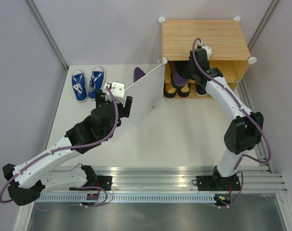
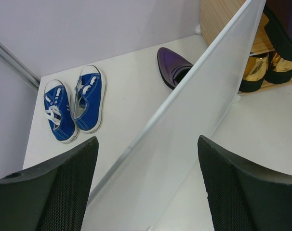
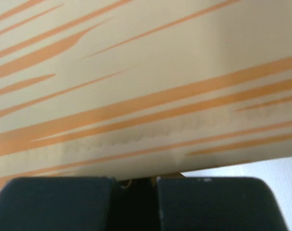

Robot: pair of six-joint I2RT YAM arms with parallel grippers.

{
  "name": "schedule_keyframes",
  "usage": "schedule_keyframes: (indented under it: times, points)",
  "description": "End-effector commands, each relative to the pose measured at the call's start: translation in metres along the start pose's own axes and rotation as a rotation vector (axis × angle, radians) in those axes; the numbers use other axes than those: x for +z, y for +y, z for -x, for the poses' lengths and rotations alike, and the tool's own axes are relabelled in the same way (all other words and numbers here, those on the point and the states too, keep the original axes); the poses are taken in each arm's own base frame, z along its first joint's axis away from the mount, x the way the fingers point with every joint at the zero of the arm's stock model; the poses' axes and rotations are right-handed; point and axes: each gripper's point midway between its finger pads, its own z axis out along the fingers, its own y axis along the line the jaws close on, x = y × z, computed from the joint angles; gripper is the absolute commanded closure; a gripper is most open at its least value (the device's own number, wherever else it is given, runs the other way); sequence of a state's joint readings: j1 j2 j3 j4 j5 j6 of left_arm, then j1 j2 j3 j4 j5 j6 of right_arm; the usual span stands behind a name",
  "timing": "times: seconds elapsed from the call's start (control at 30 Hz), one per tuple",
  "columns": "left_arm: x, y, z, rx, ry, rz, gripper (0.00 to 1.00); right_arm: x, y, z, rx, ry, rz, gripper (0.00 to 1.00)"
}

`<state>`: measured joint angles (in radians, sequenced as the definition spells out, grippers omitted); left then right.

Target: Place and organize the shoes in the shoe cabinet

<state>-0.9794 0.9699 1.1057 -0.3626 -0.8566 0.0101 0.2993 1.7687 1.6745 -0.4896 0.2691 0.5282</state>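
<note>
Bright, even light, faint shadows; the cabinet panel [image 3: 146,72] fills the right wrist view, blurred; gold shoes [image 2: 254,71] glint.

Two blue sneakers [image 1: 79,85], two purple dress shoes [image 1: 139,73], two gold shoes [image 1: 184,90], one cabinet [image 1: 204,38].

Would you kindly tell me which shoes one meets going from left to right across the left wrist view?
blue sneakers → dark purple dress shoe → gold shoes. The white door panel runs diagonally across much of the view, so it is left out of the order.
</note>
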Motion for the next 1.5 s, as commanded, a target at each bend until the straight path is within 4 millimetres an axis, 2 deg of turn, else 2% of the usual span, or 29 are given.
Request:
schedule_keyframes:
  times: [0.0, 0.13, 0.17, 0.2, 0.27, 0.3, 0.43, 0.63, 0.77, 0.87, 1.23, 1.33, 1.37, 1.4, 1.43, 1.47]
  points:
    - [0.001, -0.004, 0.004, 0.016, -0.019, -0.016, 0.13, -0.002, 0.037, 0.061, 0.100, -0.175, 0.133, 0.99]
    - [0.001, -0.007, 0.004, 0.018, -0.019, -0.025, 0.13, -0.002, 0.037, 0.059, 0.102, -0.172, 0.132, 0.99]
    - [0.002, -0.007, 0.004, 0.017, -0.018, -0.025, 0.13, -0.002, 0.038, 0.060, 0.104, -0.172, 0.137, 0.96]
    - [0.002, -0.007, 0.003, 0.020, -0.017, -0.027, 0.13, -0.002, 0.039, 0.059, 0.102, -0.165, 0.144, 0.85]
    - [0.003, -0.008, 0.002, 0.022, -0.015, -0.027, 0.13, -0.001, 0.040, 0.058, 0.101, -0.163, 0.144, 0.69]
    - [0.003, -0.008, 0.002, 0.024, -0.013, -0.027, 0.13, 0.001, 0.039, 0.058, 0.102, -0.163, 0.141, 0.55]
    - [0.004, -0.010, 0.000, 0.029, -0.010, -0.030, 0.13, 0.002, 0.038, 0.057, 0.105, -0.158, 0.143, 0.37]
    - [0.005, -0.011, -0.001, 0.034, -0.007, -0.032, 0.13, -0.005, 0.035, 0.062, 0.096, -0.163, 0.152, 0.34]
    - [0.005, -0.013, -0.002, 0.041, -0.003, -0.035, 0.13, -0.014, 0.027, 0.058, 0.079, -0.157, 0.147, 0.33]
    - [0.006, -0.013, -0.003, 0.043, -0.001, -0.035, 0.13, -0.024, 0.024, 0.058, 0.056, -0.161, 0.156, 0.30]
    - [0.009, -0.016, -0.006, 0.057, 0.009, -0.032, 0.13, -0.069, 0.034, 0.058, 0.003, -0.173, 0.294, 0.26]
    - [0.009, -0.014, -0.006, 0.059, 0.010, -0.025, 0.13, -0.082, 0.032, 0.049, -0.029, -0.165, 0.327, 0.26]
    - [0.009, -0.013, -0.006, 0.059, 0.010, -0.020, 0.13, -0.079, 0.026, 0.035, -0.049, -0.149, 0.327, 0.26]
    - [0.009, -0.013, -0.006, 0.060, 0.010, -0.020, 0.12, -0.090, 0.025, 0.036, -0.057, -0.165, 0.347, 0.26]
    - [0.009, -0.012, -0.006, 0.061, 0.009, -0.015, 0.13, -0.092, 0.022, 0.030, -0.068, -0.165, 0.347, 0.26]
    - [0.009, -0.012, -0.006, 0.060, 0.008, -0.012, 0.13, -0.086, 0.014, 0.014, -0.077, -0.147, 0.338, 0.25]
